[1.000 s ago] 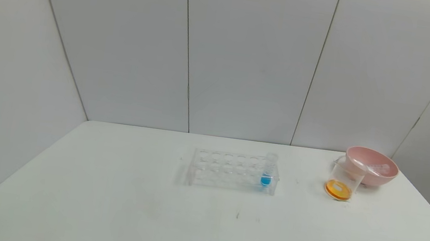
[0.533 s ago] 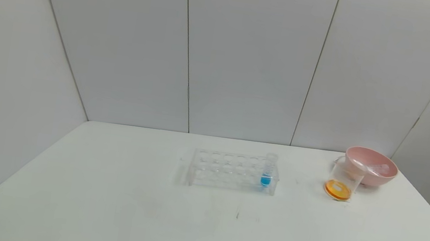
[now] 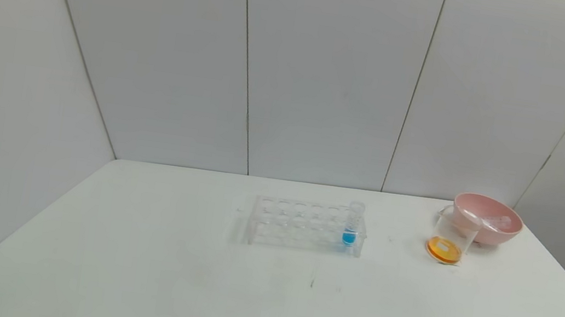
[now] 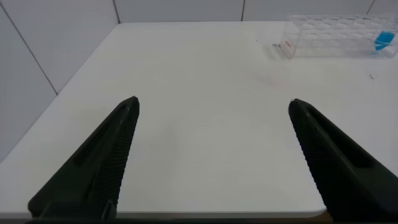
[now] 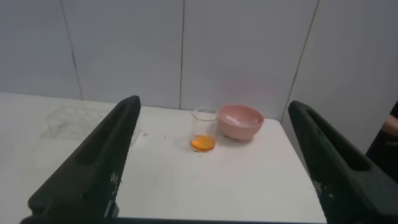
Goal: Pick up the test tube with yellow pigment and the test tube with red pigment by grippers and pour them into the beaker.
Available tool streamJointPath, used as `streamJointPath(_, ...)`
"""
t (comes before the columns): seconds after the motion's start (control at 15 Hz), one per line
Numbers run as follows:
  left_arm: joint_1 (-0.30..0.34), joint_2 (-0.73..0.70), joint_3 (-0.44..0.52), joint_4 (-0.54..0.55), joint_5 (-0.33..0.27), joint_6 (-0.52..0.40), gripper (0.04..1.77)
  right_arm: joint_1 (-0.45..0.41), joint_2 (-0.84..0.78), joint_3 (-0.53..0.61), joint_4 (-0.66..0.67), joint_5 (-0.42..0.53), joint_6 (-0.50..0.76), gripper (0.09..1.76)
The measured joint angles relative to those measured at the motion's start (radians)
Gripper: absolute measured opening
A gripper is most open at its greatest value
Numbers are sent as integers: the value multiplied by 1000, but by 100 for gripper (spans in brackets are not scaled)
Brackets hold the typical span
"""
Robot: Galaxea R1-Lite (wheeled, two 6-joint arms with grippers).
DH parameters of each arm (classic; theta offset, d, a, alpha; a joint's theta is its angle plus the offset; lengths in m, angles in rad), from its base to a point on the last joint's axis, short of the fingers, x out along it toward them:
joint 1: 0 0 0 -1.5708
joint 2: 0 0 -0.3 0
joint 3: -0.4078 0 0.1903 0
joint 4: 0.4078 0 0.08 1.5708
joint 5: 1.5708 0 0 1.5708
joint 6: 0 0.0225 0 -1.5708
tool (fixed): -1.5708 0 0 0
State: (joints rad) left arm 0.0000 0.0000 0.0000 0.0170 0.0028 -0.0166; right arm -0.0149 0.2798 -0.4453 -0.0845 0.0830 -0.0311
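Beaker (image 3: 450, 238) at the stage where it holds a shallow orange pool, as yellow and red mixed would give; judged from this, both pours are done. Just behind the beaker, touching or nearly so, sits a pink bowl (image 3: 489, 218) with pale clear shapes lying in it, probably the two emptied tubes put aside there, though they are too faint to be sure. Well to the left of the beaker stands the clear rack (image 3: 306, 225), its only occupant a tube of blue liquid (image 3: 352, 225) upright in the end hole nearest the beaker, left alone because the task does not call for it. Left gripper (image 4: 211, 155) hangs over the near edge of the surface (image 3: 188, 278), far from the beaker, fingers wide apart and empty. Right gripper (image 5: 214, 158) faces the beaker from a distance, fingers likewise spread and holding nothing.
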Motion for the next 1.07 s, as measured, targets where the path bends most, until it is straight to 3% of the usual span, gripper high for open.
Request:
streamJointPath(0.33,0,0,0,0,0,0,172,18,-218,107,-21,1,-18,170)
streamJointPath(0.67,0,0,0,0,0,0,172,21,-275,359,-272,1,-47,170)
streamJointPath(0.93,0,0,0,0,0,0,172,21,-279,438,28,-21,-59,170)
streamJointPath(1.07,0,0,0,0,0,0,172,21,-280,441,105,-55,-56,170)
